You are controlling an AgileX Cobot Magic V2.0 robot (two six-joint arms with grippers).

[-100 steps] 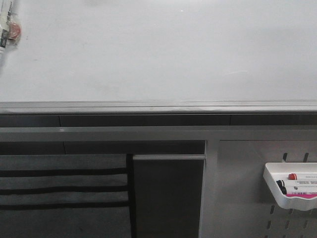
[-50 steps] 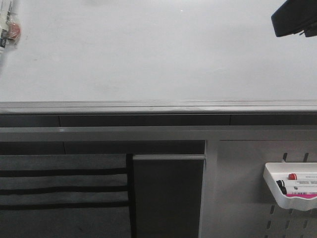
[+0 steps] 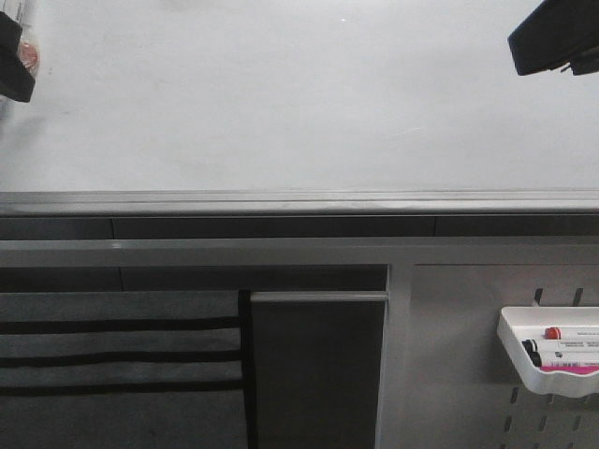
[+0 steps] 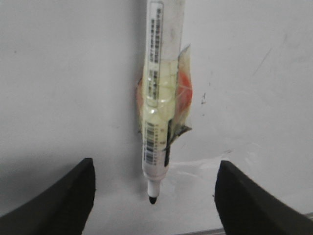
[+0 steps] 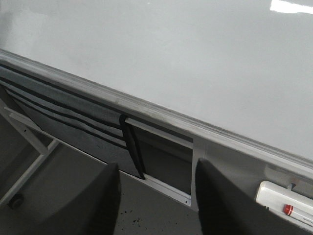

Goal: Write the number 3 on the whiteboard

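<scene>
The whiteboard point(image 3: 299, 103) is glossy white and bare; no number 3 shows on it in any view. A white marker point(image 4: 159, 98) with a black tip lies on the board over a reddish thing in a clear wrapper. My left gripper point(image 4: 154, 198) is open, its dark fingers point(image 4: 63, 198) standing wide on either side of the marker's tip without touching it. In the front view it is a dark shape at the top left corner point(image 3: 11, 65), covering most of the marker. My right gripper point(image 3: 557, 37) hangs at the top right; in its wrist view point(image 5: 156, 196) it is open and empty.
A grey metal rail point(image 3: 299, 201) runs along the board's lower edge. Below are dark panels and a grey perforated panel with a white tray point(image 3: 515, 341) holding several markers; the tray also shows in the right wrist view point(image 5: 274, 191).
My left gripper has come into the front view at the top left, over the marker. My right gripper appeared at the top right earlier and has shifted slightly.
</scene>
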